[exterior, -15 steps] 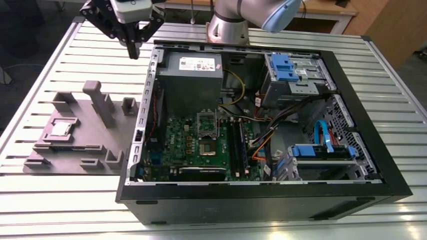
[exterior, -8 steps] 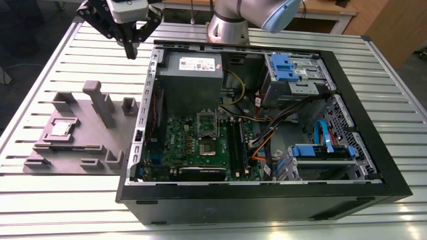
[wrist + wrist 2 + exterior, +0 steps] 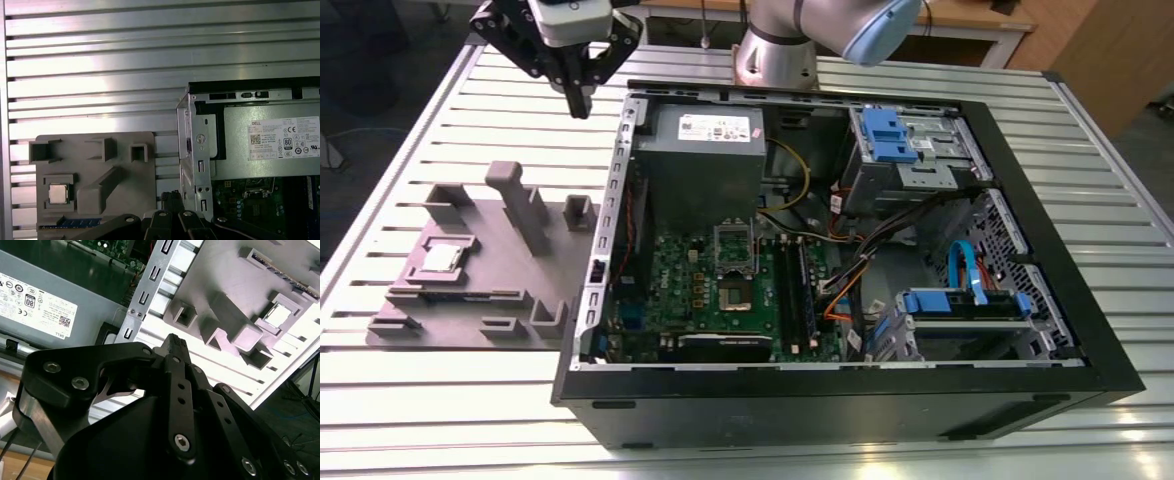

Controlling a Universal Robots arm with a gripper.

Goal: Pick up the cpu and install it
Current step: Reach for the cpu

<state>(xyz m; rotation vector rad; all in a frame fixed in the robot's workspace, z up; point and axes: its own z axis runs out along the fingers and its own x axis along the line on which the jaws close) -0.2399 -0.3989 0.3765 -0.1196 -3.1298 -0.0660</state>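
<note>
Slatted table (image 3: 427, 130), pincer (image 3: 578, 108) together, empty, over bare slats beside case (image 3: 854, 400) edge; cpu (image 3: 443, 258) well apart.

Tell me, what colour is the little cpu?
The cpu is silvery-grey with a pale rim; it shows best in the first wrist view.

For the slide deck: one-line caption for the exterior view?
Gripper hovers over the table beside the open case; cpu sits in the grey tray.

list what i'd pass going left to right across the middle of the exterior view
grey holder tray with the cpu sitting in it → computer case's left wall → socket frame on the motherboard → orange cables → blue drive caddy → case's right wall
</note>
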